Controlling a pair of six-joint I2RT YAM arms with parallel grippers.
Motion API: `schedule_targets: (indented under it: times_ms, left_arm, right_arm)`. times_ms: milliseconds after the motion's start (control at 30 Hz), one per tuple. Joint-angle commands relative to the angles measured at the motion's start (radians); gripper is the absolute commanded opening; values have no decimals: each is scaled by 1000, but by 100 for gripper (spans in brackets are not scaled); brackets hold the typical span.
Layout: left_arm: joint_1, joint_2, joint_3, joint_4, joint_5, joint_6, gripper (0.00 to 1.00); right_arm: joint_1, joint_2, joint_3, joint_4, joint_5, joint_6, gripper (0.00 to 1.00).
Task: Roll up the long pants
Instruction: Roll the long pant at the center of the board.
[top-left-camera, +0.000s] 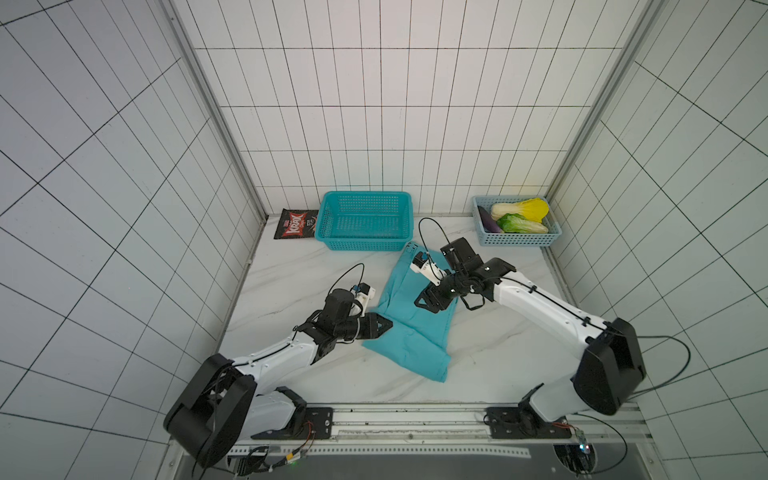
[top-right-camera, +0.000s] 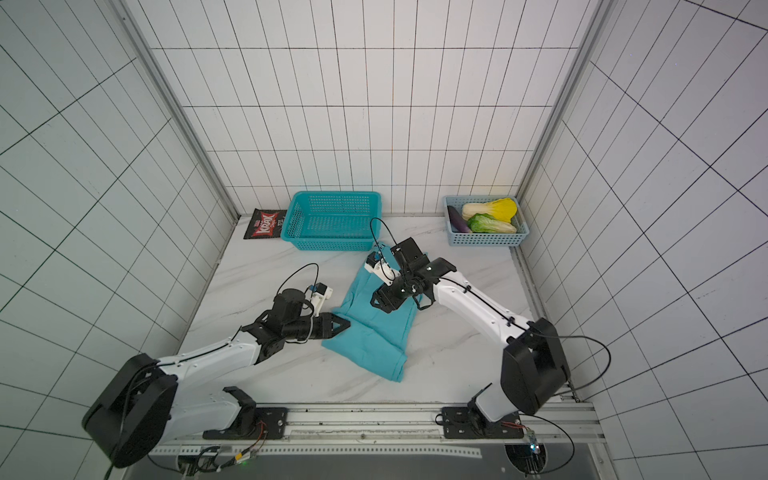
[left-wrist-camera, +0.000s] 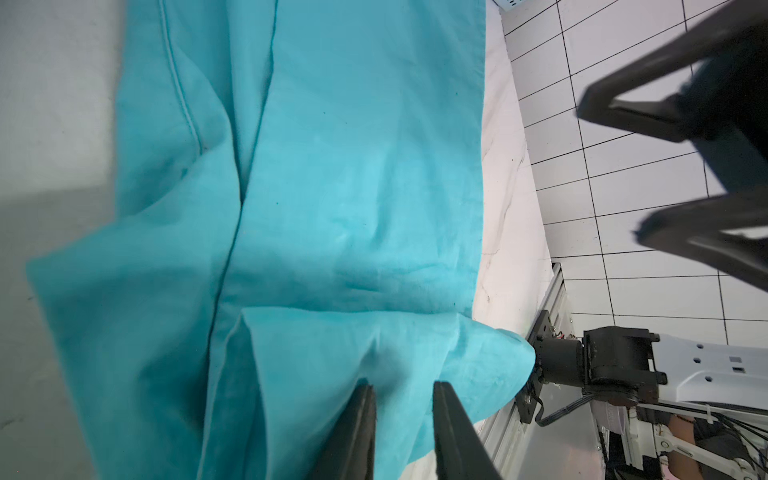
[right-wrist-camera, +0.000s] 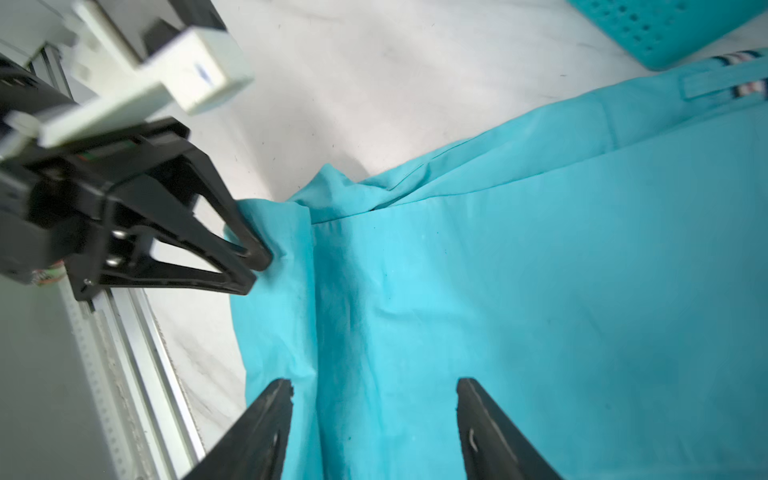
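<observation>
Two arms hover over long pants lying flat on the surface: left fingers nearly closed at an edge fold, grip unconfirmed, likely to start rolling; right fingers wide apart, empty.

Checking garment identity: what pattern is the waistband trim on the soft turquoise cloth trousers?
Dark-and-white stripes on the waistband trim, clearest in the right wrist view.

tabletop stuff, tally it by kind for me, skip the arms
baskets: 2 (turquoise basket, pale blue basket)
vegetables: 3 (eggplant, yellow-tipped cabbage, green cabbage)
long pants: 1
snack bag: 1
total: 7
</observation>
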Motion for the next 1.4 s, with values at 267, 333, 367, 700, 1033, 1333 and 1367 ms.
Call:
schedule_targets:
  times_ms: [267, 333, 367, 700, 1033, 1333, 1367]
  left_arm:
    - [12, 245, 45, 66, -3, 17, 21]
    - [26, 253, 40, 74, -4, 12, 21]
    - [33, 255, 36, 77, -4, 10, 21]
    - [60, 296, 11, 127, 19, -1, 20]
    - [66, 303, -2, 147, 25, -9, 20]
    - [68, 330, -3, 176, 38, -18, 20]
    - [67, 332, -1, 178, 40, -18, 20]
  right_arm:
    - [587, -280, -368, 119, 590, 302, 64]
    - [692, -249, -425, 189, 770, 306, 67]
    - [722, -227, -439, 213, 838, 301, 68]
    - [877, 170, -320, 277, 1112, 159, 75]
    - [899, 555, -164, 204, 1253, 111, 77]
    - [783, 735, -137, 214, 1326, 62, 74]
    - [768, 746, -137, 226, 1317, 48, 73]
